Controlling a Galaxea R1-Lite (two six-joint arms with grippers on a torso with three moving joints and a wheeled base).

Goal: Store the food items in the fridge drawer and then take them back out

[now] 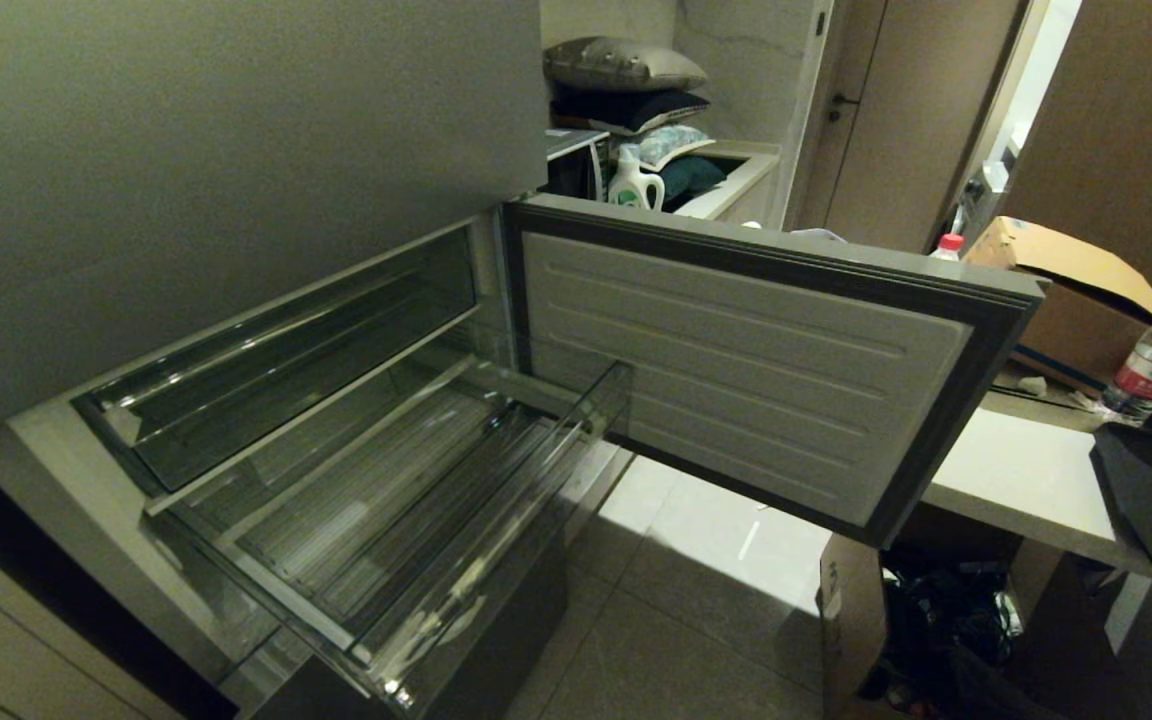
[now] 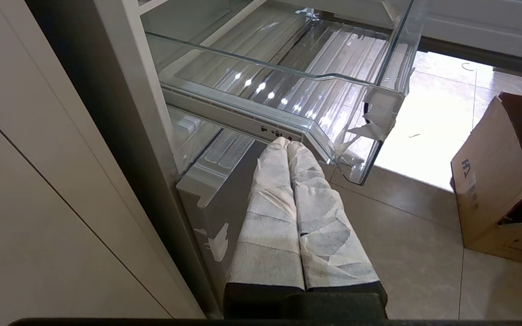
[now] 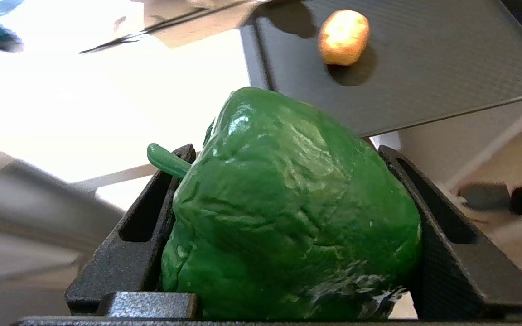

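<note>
The glossy green bell pepper (image 3: 288, 213) sat between matte black claw fingers (image 3: 134, 235); the small tan-orange potato (image 3: 343, 37) lay on a dark grey woven-textured mat (image 3: 447, 59). The clear ribbed plastic fridge drawer (image 1: 496, 520) showed grey; the left claw (image 2: 288, 144) wore white-grey wrapping

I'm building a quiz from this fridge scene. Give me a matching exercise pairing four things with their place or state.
Things:
1. glossy green bell pepper
2. small tan potato
3. clear plastic fridge drawer
4. left gripper

States:
A. pulled out, nothing inside
B. lying on a dark mat
C. shut, below the drawer's front
D. clamped between the right gripper's black fingers

Pairs: 1-D, 2-B, 3-A, 4-C
</note>
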